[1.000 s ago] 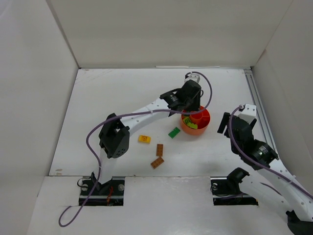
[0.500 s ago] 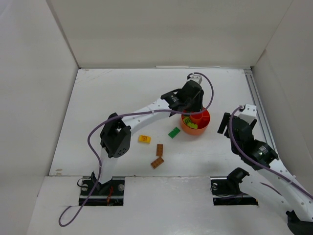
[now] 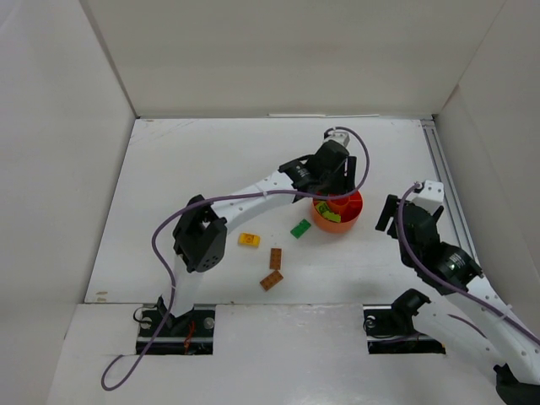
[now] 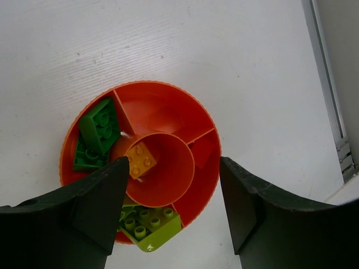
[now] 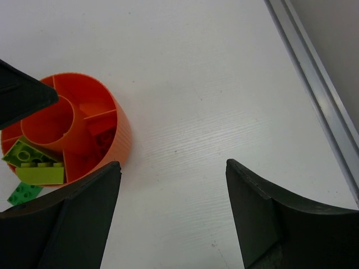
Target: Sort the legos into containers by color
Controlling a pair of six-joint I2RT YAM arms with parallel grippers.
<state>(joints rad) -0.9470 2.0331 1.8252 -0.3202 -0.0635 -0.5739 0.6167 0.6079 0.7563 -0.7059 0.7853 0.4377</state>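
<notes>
Left gripper (image 4: 174, 168): jaws apart, nothing between them, hanging right over the bowl (image 4: 160, 109).
Orange brick (image 4: 140, 161): lying alone in the round centre well, against its left wall.
Other compartments: green bricks (image 4: 98, 126) at the left, lime brick (image 4: 151, 221) at the near edge, poking over the rim.
Right gripper (image 5: 173, 168): fingers wide and empty, parked beside the bowl.
Doing it well: rise straight up, fingers clear of the rim, so the bowl isn't nudged.
Left to sort: green brick (image 3: 300, 228) near the bowl, yellow brick (image 3: 248, 240), two brown bricks (image 3: 275, 258).
</notes>
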